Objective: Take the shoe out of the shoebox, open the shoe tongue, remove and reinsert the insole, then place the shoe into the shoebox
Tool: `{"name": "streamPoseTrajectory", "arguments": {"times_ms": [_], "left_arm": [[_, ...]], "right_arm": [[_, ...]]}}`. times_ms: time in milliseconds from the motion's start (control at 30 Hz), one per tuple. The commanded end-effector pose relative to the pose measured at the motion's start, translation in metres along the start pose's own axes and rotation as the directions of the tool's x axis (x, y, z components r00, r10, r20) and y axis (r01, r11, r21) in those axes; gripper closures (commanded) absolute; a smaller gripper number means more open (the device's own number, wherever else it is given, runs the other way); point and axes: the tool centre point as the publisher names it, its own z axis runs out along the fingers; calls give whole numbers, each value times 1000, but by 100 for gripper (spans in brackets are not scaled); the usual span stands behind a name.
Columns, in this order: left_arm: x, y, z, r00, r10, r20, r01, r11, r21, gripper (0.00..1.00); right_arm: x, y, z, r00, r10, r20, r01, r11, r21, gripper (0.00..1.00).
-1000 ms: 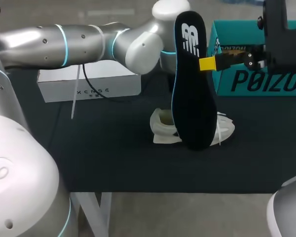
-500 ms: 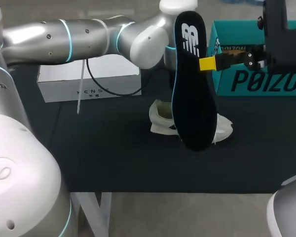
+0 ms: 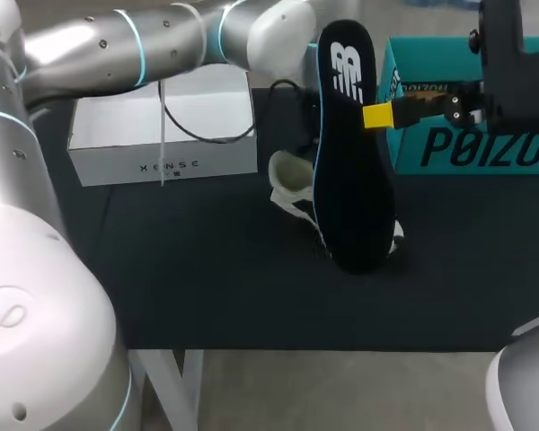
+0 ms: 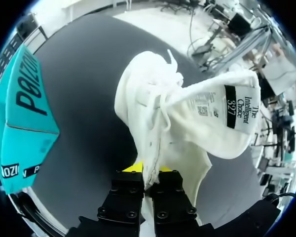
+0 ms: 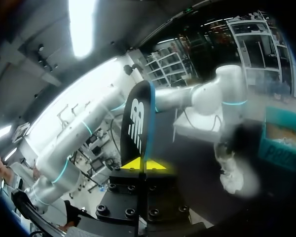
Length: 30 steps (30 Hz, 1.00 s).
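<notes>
A black insole [image 3: 350,153] with a white logo hangs upright over the table, its edge pinched by my right gripper [image 3: 377,116], which is shut on it. The right wrist view shows the insole [image 5: 137,123] standing up from between the right gripper's [image 5: 146,164] yellow tips. Partly hidden behind the insole is the white shoe [image 3: 287,180], tilted up off the mat. In the left wrist view my left gripper [image 4: 147,170] is shut on the shoe's [image 4: 187,113] upper edge, and the tongue with its label hangs open. The insole hides that gripper in the head view.
The teal shoebox [image 3: 472,144] stands at the back right, behind my right gripper. A white box [image 3: 162,135] sits at the back left under my left arm [image 3: 144,45]. A black mat [image 3: 207,269] covers the table.
My left gripper has shut on the shoe. The left arm then drew up and back, tipping the shoe off the mat. The right arm and insole have not moved.
</notes>
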Motion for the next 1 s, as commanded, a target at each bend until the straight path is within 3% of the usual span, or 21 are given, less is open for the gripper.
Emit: {"name": "streamPoseTrajectory", "arguments": {"times_ms": [33, 133, 200, 333, 400, 500, 567, 633, 767, 1000], "left_arm": [[-10, 1, -3, 992, 32, -118, -32, 999, 3, 100], [-10, 1, -3, 992, 32, -118, -32, 999, 3, 100], [-8, -3, -5, 980, 142, -137, -143, 990, 6, 100], [-7, 1, -13, 912, 341, -227, -351, 936, -2, 100], [-8, 5, -17, 904, 356, -237, -370, 929, -16, 100], [-13, 11, -20, 809, 497, -315, -517, 856, 22, 100], [-15, 16, -23, 826, 473, -306, -493, 870, 14, 100], [-17, 16, -27, 794, 519, -317, -540, 841, 25, 100], [-22, 6, -27, 695, 626, -355, -660, 751, 33, 100], [-38, -13, -8, 664, 626, -409, -688, 725, -7, 100]], "right_arm": [[-1, 2, 4, 1000, 1, 0, -1, 1000, 3, 100], [-1, 2, 4, 1000, 1, 0, -1, 1000, 3, 100], [-1, 2, 4, 1000, 1, 0, -1, 1000, 3, 100], [-1, 2, 4, 1000, 1, 0, -1, 1000, 3, 100], [-1, 2, 4, 1000, 1, 0, -1, 1000, 3, 100], [-1, 2, 4, 1000, 1, 0, -1, 1000, 3, 100], [-1, 2, 4, 1000, 1, 0, -1, 1000, 3, 100], [-1, 2, 4, 1000, 1, 0, -1, 1000, 3, 100], [-1, 2, 4, 1000, 1, 0, -1, 1000, 3, 100], [-1, 2, 4, 1000, 1, 0, -1, 1000, 3, 100]]}}
